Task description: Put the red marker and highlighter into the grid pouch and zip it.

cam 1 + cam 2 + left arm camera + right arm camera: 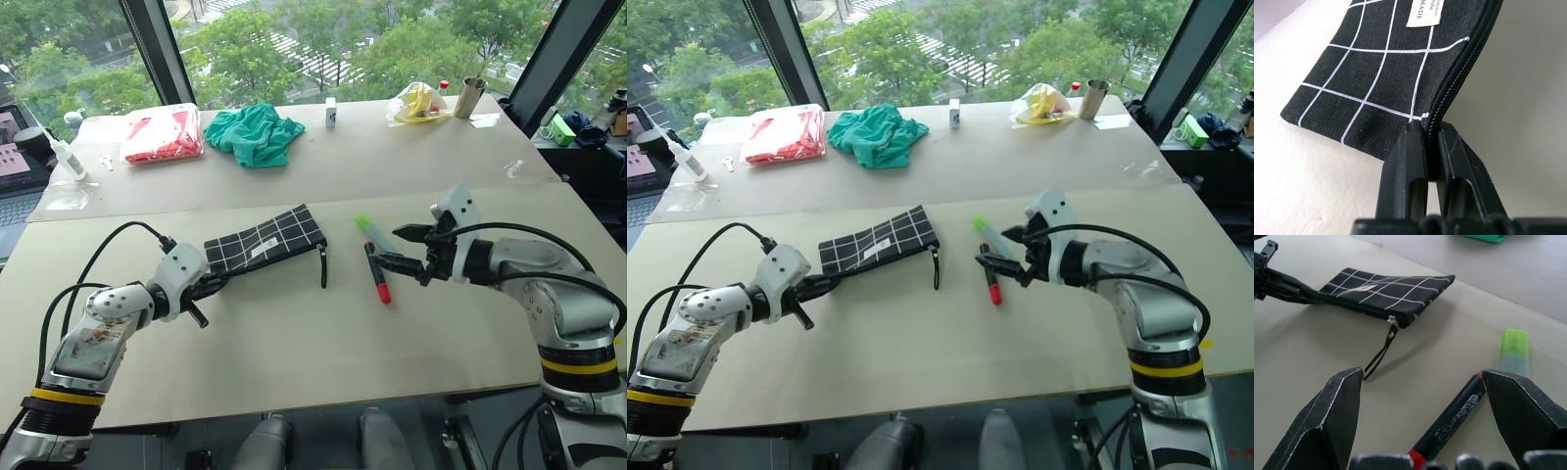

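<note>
Black grid pouch [265,241] fabric is being pinched at its closed zipper corner by the left gripper [1430,134], lifting that end while the pull strap [323,265] is trailing on the table [294,362]. Right gripper [404,248] is hanging spread wide and empty over the red marker [378,275], with the highlighter [373,231] just beyond. Best approach now: keep the pouch anchored and grab the strap first, since nothing fits until the zipper opens.

Small white label [1423,12] on the black white-gridded fabric pouch [1381,73] cut off by frame edge, print partly legible; pouch far end cropped.
</note>
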You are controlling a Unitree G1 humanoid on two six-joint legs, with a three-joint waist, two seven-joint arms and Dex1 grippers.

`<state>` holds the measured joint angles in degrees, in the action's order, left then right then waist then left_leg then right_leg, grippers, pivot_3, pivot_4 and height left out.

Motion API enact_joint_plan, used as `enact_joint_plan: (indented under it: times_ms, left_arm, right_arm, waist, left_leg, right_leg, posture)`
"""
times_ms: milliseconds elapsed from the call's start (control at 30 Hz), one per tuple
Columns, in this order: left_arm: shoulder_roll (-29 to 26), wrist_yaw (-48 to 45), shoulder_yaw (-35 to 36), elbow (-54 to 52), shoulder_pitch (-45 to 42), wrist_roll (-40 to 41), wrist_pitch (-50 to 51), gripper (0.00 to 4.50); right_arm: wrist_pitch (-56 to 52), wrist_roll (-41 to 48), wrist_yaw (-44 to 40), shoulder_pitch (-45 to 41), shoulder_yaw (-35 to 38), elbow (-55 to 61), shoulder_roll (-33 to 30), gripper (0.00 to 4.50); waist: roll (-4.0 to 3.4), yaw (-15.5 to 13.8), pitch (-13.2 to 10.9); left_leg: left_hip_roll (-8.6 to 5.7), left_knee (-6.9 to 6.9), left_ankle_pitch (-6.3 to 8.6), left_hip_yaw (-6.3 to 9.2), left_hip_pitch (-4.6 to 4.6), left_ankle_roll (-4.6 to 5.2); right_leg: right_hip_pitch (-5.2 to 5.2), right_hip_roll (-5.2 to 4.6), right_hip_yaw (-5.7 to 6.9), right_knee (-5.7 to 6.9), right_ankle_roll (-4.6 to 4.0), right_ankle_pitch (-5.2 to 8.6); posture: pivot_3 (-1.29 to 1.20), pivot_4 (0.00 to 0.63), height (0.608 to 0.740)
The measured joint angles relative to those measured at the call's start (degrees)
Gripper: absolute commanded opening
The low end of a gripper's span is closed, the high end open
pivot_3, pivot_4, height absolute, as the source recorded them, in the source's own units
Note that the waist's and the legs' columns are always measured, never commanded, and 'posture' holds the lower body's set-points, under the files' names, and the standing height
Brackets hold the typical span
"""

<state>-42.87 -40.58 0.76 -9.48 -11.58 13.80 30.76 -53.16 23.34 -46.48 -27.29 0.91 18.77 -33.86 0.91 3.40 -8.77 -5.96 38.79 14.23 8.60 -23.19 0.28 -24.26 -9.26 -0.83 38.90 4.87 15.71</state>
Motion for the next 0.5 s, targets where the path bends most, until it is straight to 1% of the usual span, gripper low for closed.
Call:
enact_joint_plan:
  times_ms: [100, 200, 333, 433, 500]
  left_arm:
    - [1.4, 1.4, 0.2, -2.2, -1.4, 0.9, 3.9, 0.00]
    - [2.1, 2.0, 0.3, -3.9, -2.0, 1.4, 6.2, 0.00]
    - [2.6, 2.9, 0.5, -4.9, -2.0, 2.1, 8.1, 0.00]
    - [3.0, 3.5, 0.6, -6.1, -1.9, 2.2, 9.3, 0.00]
    - [3.0, 3.7, 0.6, -6.4, -1.7, 2.2, 9.4, 0.00]
  right_arm:
    - [0.1, -2.0, 4.1, 0.0, -5.4, -0.2, 4.2, 4.23]
    - [0.7, -6.5, 9.6, -2.7, -11.3, -4.1, 8.4, 4.23]
    - [2.7, -9.9, 12.9, -4.3, -13.9, -7.6, 10.2, 4.23]
    - [5.7, -13.6, 15.5, -7.1, -16.0, -12.8, 11.4, 4.23]
    - [6.9, -14.8, 16.6, -9.0, -15.9, -15.9, 12.3, 4.23]
  waist:
    - [0.01, -0.2, 0.0]
    - [0.00, -0.6, 0.0]
    - [0.01, -1.2, 0.0]
    - [0.01, -1.1, 0.0]
    - [0.01, -1.1, 0.0]
  left_leg:
    - [0.00, 0.03, -0.09, -0.03, -0.01, -0.16]
    - [-0.04, 0.04, -0.22, -0.06, -0.02, -0.37]
    - [-0.08, 0.05, -0.22, -0.04, -0.05, -0.38]
    - [-0.07, 0.06, -0.24, -0.08, -0.04, -0.40]
    - [-0.05, 0.05, -0.24, -0.08, -0.03, -0.41]
  right_leg:
    - [-0.02, -0.02, -0.03, -0.01, 0.00, 0.00]
    - [-0.03, -0.06, -0.07, -0.02, 0.00, 0.00]
    - [-0.02, -0.10, -0.06, -0.05, 0.00, 0.00]
    - [-0.03, -0.09, -0.08, -0.07, 0.00, 0.00]
    - [-0.05, -0.07, -0.07, -0.14, 0.00, 0.00]
  posture:
    - [0.00, 0.150, 0.740]
    - [0.00, 0.150, 0.740]
    - [0.00, 0.150, 0.740]
    - [0.00, 0.150, 0.740]
    - [0.00, 0.150, 0.740]
